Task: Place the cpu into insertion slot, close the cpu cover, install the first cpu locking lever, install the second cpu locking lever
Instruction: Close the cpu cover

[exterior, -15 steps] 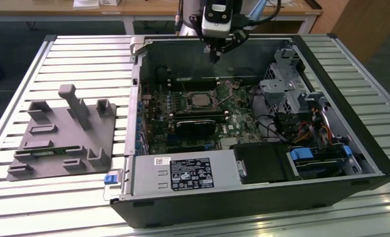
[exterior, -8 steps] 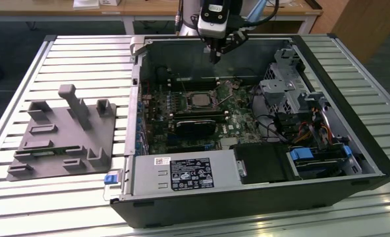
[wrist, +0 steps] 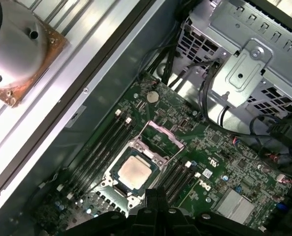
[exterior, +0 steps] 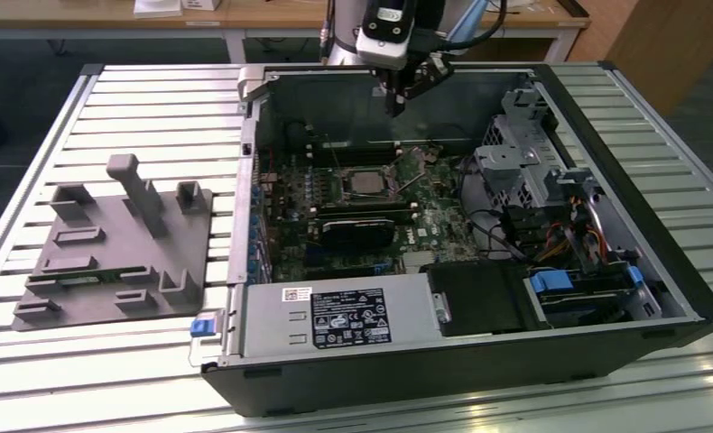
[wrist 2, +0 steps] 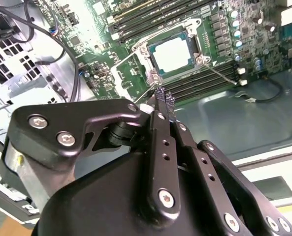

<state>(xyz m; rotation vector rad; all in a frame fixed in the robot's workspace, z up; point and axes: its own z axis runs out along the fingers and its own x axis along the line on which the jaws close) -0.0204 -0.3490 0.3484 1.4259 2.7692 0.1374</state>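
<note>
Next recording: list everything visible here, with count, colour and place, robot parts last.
table: 1, silver slats, under everything
case: 1, black, open, on the table
fixture: 1, grey, on the table, to the exterior view's left of the case
board: 1, green, inside the case
slot: 1, metal-rimmed, on the board
cpu: 1, silvery, seated in the slot
cover: 1, silver, raised open beside the slot
power supply: 1, grey with a black label, near edge of the case
gripper: 1, black, above the board, jaws shut
</note>
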